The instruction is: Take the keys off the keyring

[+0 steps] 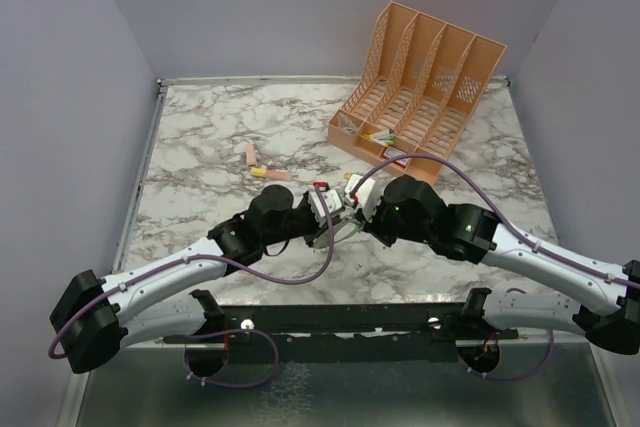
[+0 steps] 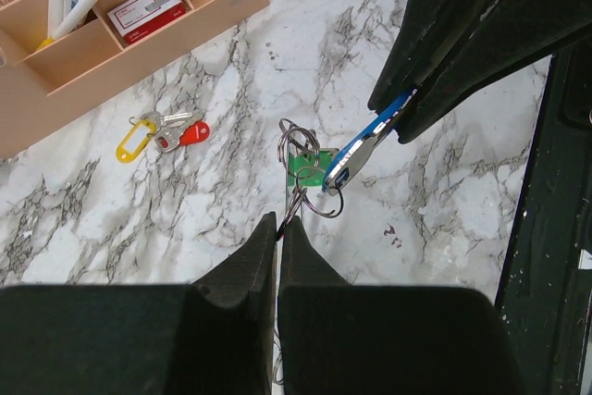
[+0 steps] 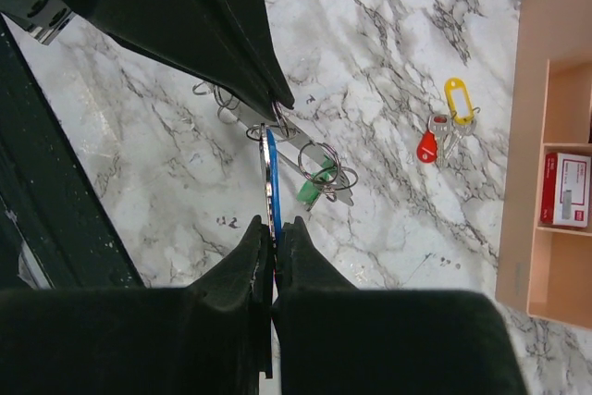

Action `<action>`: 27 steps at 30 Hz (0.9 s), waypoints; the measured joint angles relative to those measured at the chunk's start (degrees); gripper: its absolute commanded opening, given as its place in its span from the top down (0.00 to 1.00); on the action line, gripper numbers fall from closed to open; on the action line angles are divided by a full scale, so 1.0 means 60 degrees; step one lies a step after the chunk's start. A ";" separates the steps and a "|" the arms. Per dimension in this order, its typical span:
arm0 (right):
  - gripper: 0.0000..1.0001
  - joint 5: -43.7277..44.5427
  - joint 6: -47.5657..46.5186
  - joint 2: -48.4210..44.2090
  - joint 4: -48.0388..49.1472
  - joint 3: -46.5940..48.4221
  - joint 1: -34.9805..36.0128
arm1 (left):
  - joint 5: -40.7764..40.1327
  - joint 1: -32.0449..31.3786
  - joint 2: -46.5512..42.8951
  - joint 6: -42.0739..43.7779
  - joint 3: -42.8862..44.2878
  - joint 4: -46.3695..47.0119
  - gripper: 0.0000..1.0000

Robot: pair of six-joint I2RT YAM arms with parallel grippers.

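Marble table [image 1: 215, 132]: lying beneath both jaws.
Organiser [image 1: 425, 82]: standing well beyond them.
Left gripper [image 2: 279, 225]: pinching shut on the keyring [image 3: 294, 158].
Right gripper [image 3: 274, 228]: clamping the blue-tagged key [image 2: 361, 147].
Keyring: hanging between the two jaws, green tag [image 2: 303, 171] dangling beside.

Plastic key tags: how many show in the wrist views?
4. Blue tag pinched in the right gripper; green tag on the keyring beside it; yellow tag and red tag on a loose bunch near the organiser. More may be hidden.
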 measured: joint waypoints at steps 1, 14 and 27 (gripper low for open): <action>0.99 0.0000 -0.0113 0.0007 -0.0011 0.0040 0.0000 | -0.0015 -0.0007 -0.0044 -0.0007 0.0000 -0.0007 1.00; 1.00 -0.0066 -0.2371 0.0328 -0.0382 0.0696 -0.0047 | -0.0619 -0.0007 -0.0350 -0.1067 0.0007 -0.0040 0.80; 1.00 -0.0047 -0.6586 -0.0721 0.0047 -0.0379 0.0007 | -0.0911 0.0000 -0.1235 -0.1224 0.0007 -0.0127 0.46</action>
